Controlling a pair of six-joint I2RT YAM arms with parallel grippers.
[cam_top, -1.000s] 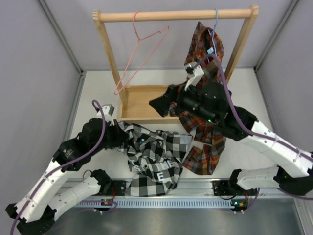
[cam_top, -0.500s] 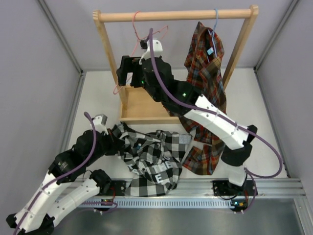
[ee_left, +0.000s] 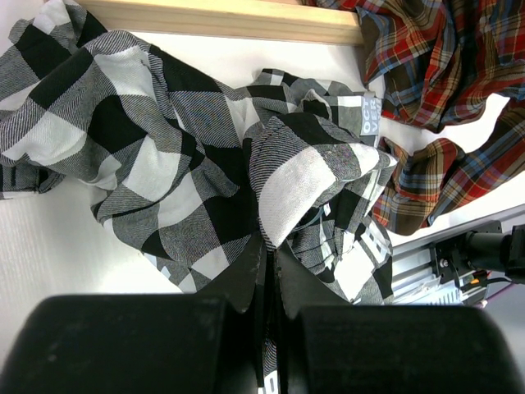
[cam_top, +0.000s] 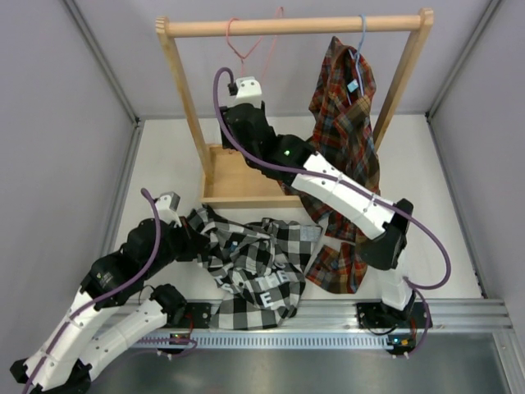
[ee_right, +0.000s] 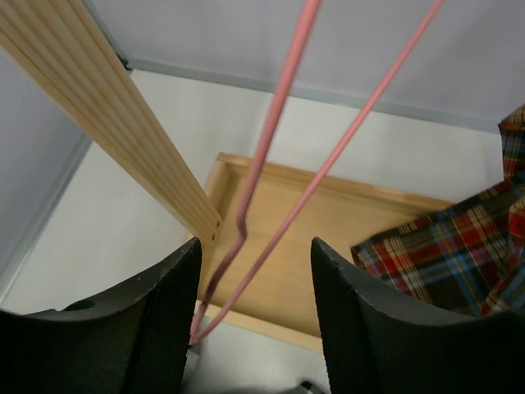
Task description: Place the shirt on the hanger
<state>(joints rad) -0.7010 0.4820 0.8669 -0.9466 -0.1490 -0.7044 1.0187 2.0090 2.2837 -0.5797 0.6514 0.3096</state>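
Observation:
The shirt (cam_top: 254,264), black-and-white check with white letters, lies crumpled on the table in front of the rack. My left gripper (cam_top: 194,238) is shut on a fold of the shirt (ee_left: 164,148), and the cloth runs down between its closed jaws (ee_left: 271,256). The thin pink hanger (cam_top: 241,51) hangs by its hook from the left part of the wooden rail. My right gripper (cam_top: 238,115) is up at the hanger. In the right wrist view two wires of the hanger (ee_right: 271,148) pass between the parted jaws of the right gripper (ee_right: 256,283), with space on both sides.
The wooden rack has a top rail (cam_top: 312,25), a left post (ee_right: 98,98) and a shallow base tray (cam_top: 234,174). A red, orange and blue plaid shirt (cam_top: 346,115) hangs on a light blue hanger (cam_top: 362,37) at the rail's right and trails onto the table.
My right arm swung left from the plaid shirt to the pink hanger, and its jaws have narrowed around the wires. The left arm drew back slightly, still gripping the shirt.

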